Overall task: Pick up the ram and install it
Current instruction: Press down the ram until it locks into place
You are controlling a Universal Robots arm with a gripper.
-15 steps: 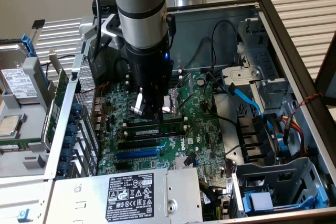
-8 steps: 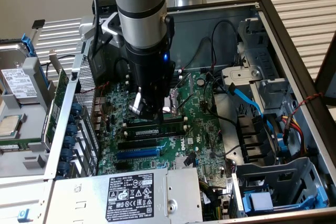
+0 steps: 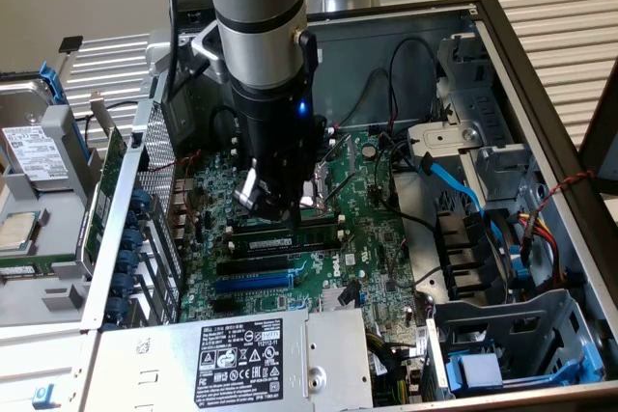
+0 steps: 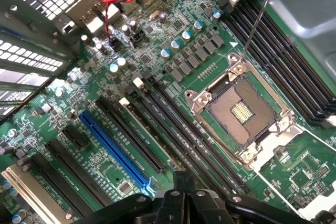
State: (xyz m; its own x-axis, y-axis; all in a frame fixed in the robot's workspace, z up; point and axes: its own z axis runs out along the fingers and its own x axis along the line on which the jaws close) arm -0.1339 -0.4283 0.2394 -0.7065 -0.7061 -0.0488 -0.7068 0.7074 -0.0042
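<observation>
End effector (image 3: 273, 202) closed, low over motherboard (image 3: 372, 238).

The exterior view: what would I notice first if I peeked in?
The big grey robot arm reaching down into the open computer case, its end effector low over the green motherboard. In the wrist view, a bright blue slot stands out beside the long black ones, near the empty square processor socket.
</observation>
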